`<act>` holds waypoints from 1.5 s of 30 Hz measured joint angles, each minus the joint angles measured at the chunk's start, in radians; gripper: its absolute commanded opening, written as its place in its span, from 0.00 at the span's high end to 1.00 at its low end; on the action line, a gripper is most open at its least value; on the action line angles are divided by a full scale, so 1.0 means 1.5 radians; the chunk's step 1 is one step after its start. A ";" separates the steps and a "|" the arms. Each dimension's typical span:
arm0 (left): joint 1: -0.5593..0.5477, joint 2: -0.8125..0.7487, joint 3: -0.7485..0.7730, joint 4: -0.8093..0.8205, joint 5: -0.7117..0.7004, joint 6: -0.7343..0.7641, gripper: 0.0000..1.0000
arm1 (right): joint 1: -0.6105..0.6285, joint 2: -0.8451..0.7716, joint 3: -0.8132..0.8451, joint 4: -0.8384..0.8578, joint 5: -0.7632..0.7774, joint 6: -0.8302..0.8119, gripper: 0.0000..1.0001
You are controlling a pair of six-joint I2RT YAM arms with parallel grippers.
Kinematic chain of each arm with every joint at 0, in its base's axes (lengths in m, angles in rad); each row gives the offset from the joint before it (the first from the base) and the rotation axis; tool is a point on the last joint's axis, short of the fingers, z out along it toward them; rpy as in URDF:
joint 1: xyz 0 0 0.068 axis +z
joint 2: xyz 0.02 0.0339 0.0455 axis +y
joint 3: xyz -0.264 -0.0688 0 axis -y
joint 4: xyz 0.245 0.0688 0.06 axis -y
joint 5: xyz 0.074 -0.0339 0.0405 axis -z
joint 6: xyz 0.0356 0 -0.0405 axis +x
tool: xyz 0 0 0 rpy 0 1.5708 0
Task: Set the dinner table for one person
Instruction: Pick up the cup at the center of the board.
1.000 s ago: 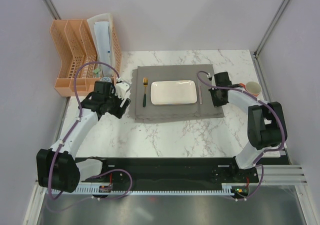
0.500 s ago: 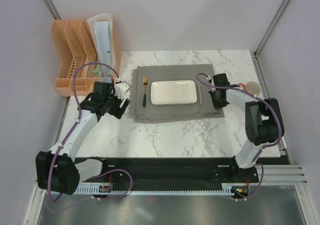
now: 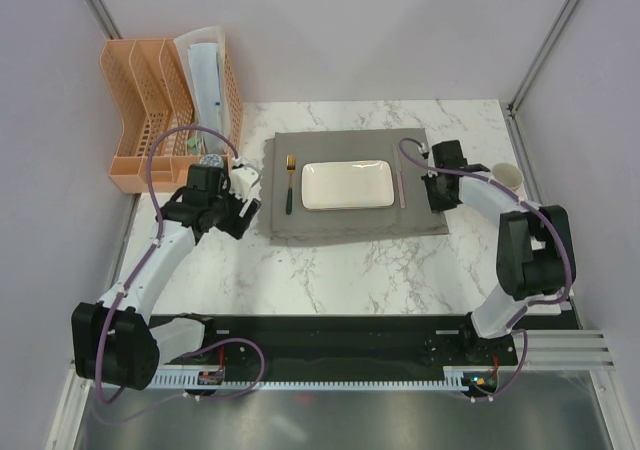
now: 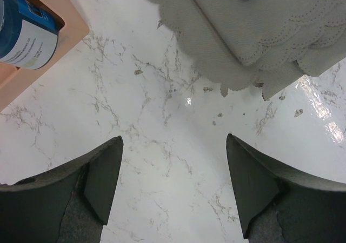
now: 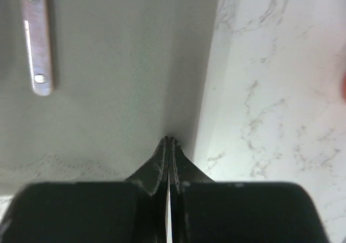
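The dinner table (image 3: 330, 270) is a white marble-look top. On it lies a grey scallop-edged placemat (image 3: 355, 220) bearing a white rectangular plate (image 3: 347, 185). A green-handled fork (image 3: 290, 185) lies left of the plate and a pinkish metal knife (image 3: 401, 188) lies right of it. My left gripper (image 3: 243, 205) hovers open over bare marble (image 4: 162, 108), just off the placemat's near-left corner (image 4: 259, 38), with nothing between its fingers. My right gripper (image 3: 437, 202) is shut and empty, its tips (image 5: 170, 141) down at the placemat's right edge (image 5: 135, 92). The knife's end (image 5: 35, 43) shows beyond them.
An orange slotted rack (image 3: 150, 110) stands at the back left; a blue-labelled can (image 4: 21, 35) sits in it. A pale cup (image 3: 507, 178) stands near the table's right edge, beside the right arm. Purple cables loop over both arms.
The right gripper has shifted slightly along the placemat's right edge, staying shut. The left arm has barely moved and stays open.
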 measured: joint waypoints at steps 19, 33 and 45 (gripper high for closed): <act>0.000 -0.001 -0.012 0.002 -0.003 0.002 0.16 | -0.030 -0.574 0.000 0.200 0.111 -0.040 0.21; 0.000 -0.024 -0.024 0.002 -0.006 0.002 0.16 | -0.087 -0.454 -0.018 0.078 0.154 -0.075 0.13; 0.000 -0.048 -0.031 0.007 -0.007 0.005 0.16 | -0.253 -0.192 0.078 -0.049 0.019 -0.048 0.16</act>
